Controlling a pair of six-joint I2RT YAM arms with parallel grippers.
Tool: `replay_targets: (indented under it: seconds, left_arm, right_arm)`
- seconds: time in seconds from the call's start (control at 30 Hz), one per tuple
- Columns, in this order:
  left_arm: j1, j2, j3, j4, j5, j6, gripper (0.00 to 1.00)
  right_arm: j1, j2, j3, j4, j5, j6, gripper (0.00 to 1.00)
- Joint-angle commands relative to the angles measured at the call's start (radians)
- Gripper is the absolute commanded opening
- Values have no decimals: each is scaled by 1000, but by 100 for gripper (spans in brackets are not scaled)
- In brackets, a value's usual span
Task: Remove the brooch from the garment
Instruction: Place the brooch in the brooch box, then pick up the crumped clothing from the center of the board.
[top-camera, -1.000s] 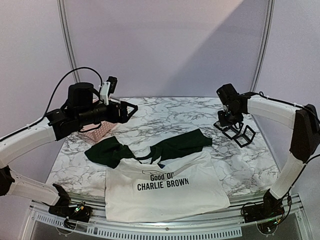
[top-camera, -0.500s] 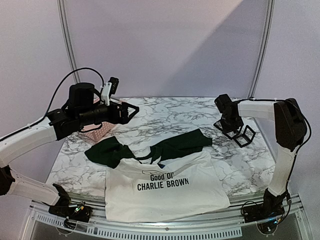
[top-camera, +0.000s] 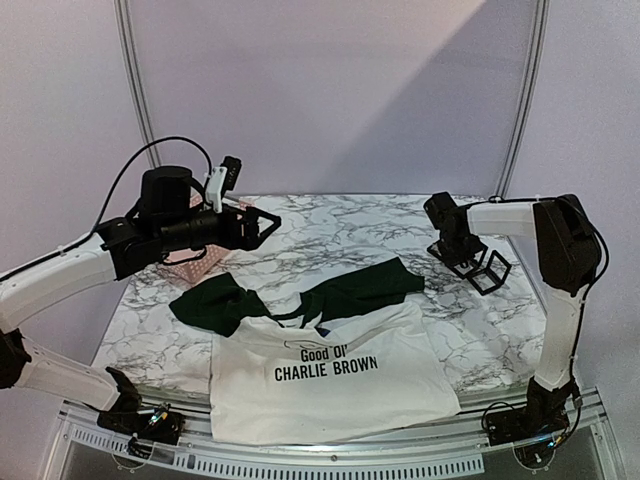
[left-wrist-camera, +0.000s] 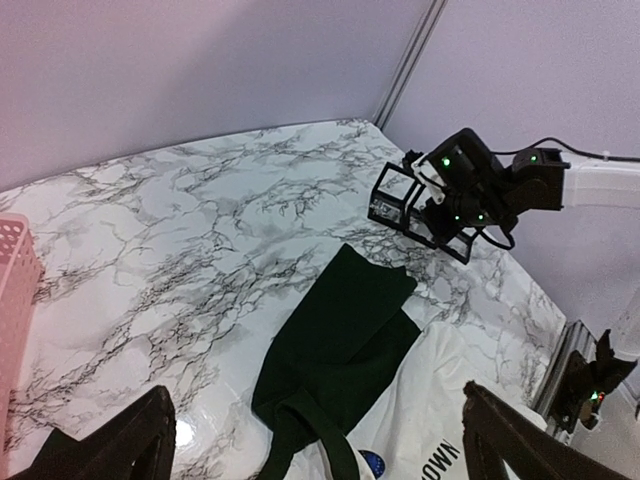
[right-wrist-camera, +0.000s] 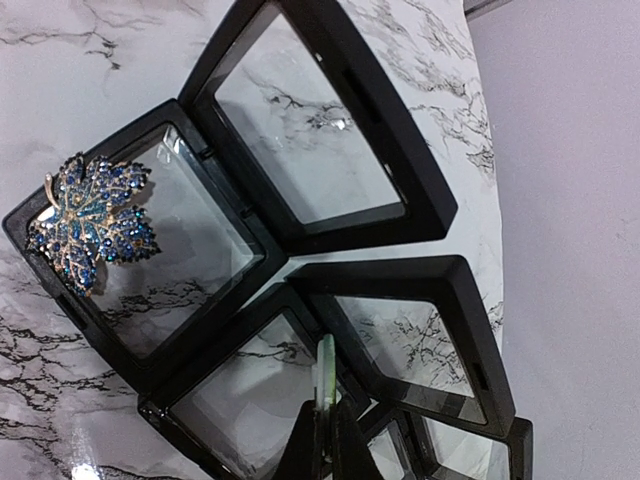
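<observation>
1. The right gripper (right-wrist-camera: 325, 450) is holding its fingers nearly together with a very small gap between them. A thin pale green sliver (right-wrist-camera: 325, 372) is showing at the tips, and I cannot tell what it is or whether it is being gripped.
2. This gripper is hanging over a black display case (right-wrist-camera: 300, 230) made of hinged frames with clear windows. Whether it is touching the case cannot be told.
3. The brooch (right-wrist-camera: 88, 222), a leaf shape set with blue stones, is lying on the clear window of one frame, apart from the fingertips and off the garment altogether.
4. The garment (top-camera: 330, 385), a white T-shirt, is lying flat on the marble table (top-camera: 340, 212) with its hem toward the arm bases. Its black print is reading "Good Ol' CHARLIE BROWN".
5. Its dark green sleeves (top-camera: 365, 285) are lying folded inward across the collar end, where a small round blue neck label is showing. Any writing on that label is too small to read.
6. The case is sitting beyond the garment's collar end on the right arm's side, well apart from the cloth.
7. The left gripper (top-camera: 265, 222) is spreading its fingers wide and holding nothing. It is hovering above the table beyond the garment's left sleeve.
8. A pink basket (top-camera: 195, 265) is standing under that arm, just beyond the same sleeve.
</observation>
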Motion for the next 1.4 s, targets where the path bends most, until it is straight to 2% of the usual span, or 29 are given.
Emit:
replay_targets:
  seconds: [0.0,0.3,0.67,0.83,1.07,1.37]
  left_arm:
    - [12,19,23,-4,22,-6,100]
    - [12,28,26,-8,28,-7,100]
    - [13,34,29,-12,30,-9,100]
    - [13,34,29,-14,30,-5,99]
    - [12,68,49,-38,53,-3,100]
    - [9,227,119,-127,142,-2,100]
  right_arm:
    - [-3,27,27,-11,11,1,0]
    - [-3,16,30,-41,-44,27,24]
    - [-3,-99,17,-42,-222,37,37]
    - [-2,-123,17,-55,-257,51,38]
    - [-2,-269,-21,-9,-476,80,45]
    - [27,-508,-179,171,-994,135,56]
